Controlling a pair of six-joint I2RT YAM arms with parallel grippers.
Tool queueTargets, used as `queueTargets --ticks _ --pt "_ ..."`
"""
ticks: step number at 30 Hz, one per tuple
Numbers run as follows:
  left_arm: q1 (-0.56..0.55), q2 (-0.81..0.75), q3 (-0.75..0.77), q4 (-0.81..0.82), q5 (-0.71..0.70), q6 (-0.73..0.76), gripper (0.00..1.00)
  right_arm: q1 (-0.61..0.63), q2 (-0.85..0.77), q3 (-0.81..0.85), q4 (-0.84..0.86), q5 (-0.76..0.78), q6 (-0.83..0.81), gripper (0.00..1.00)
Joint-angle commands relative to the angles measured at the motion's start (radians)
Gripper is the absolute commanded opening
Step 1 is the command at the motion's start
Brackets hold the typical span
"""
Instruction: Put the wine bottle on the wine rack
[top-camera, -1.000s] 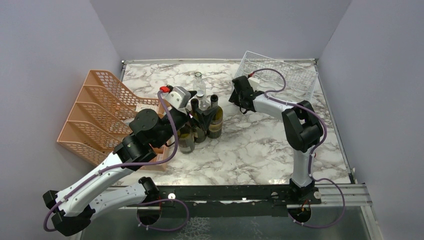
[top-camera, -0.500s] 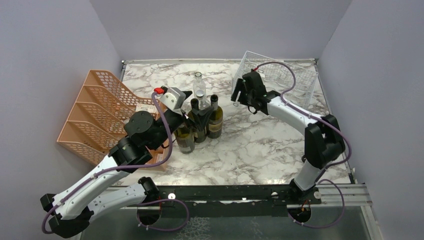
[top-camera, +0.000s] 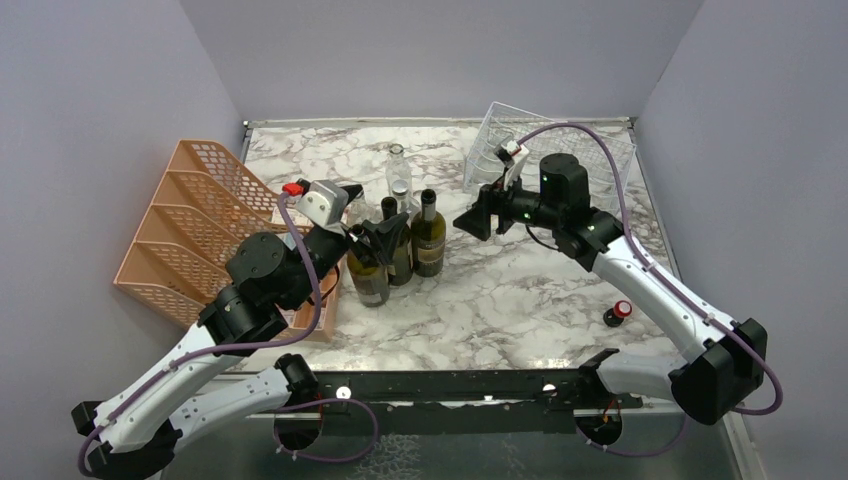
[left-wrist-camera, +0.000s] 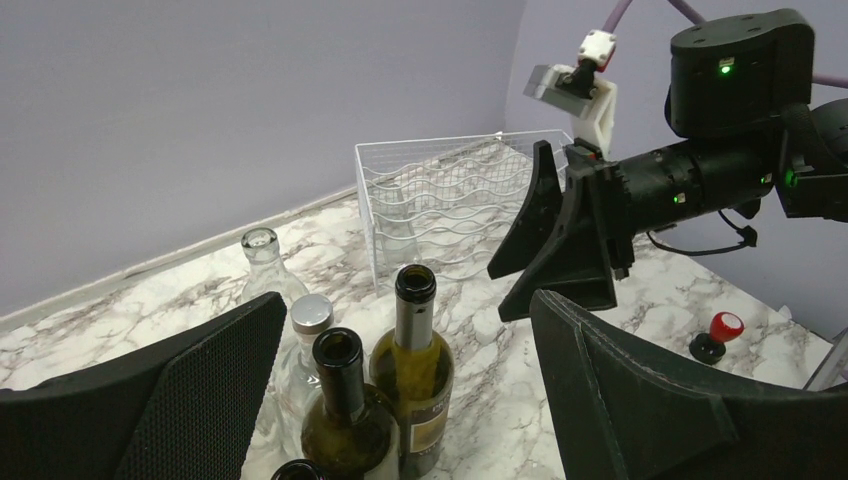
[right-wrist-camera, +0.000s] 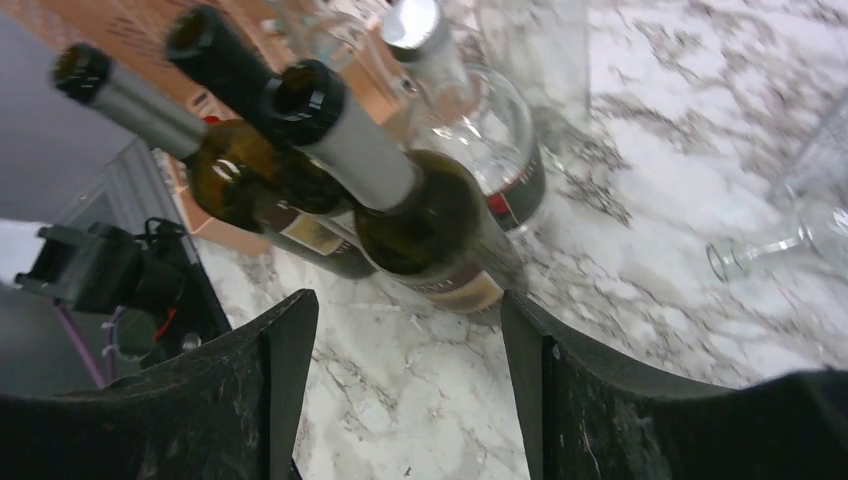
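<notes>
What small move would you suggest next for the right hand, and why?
Probably ease the right hand forward until it straddles the neck of the nearest dark bottle. The hand is open, aimed at that bottle and not yet touching it, and the rack stands at the back on the same side, so this arm seems best placed to carry it there.

The right gripper (top-camera: 468, 222) has swung off the wine rack (top-camera: 592, 150) toward the bottles (top-camera: 430, 242) — left gripper (top-camera: 385, 236) drew back.
</notes>
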Motion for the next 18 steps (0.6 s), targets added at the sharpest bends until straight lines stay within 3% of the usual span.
queueTargets --ticks 1,18 --pt "-0.003 -0.018 0.015 -0.006 -0.021 -0.022 0.99 0.017 -0.018 -0.005 0.153 -0.189 -0.055 0.71" --pt "-0.003 -0.003 0.009 -0.016 -0.022 -0.015 0.99 0.097 0.180 0.129 0.287 -0.171 -0.192 0.73"
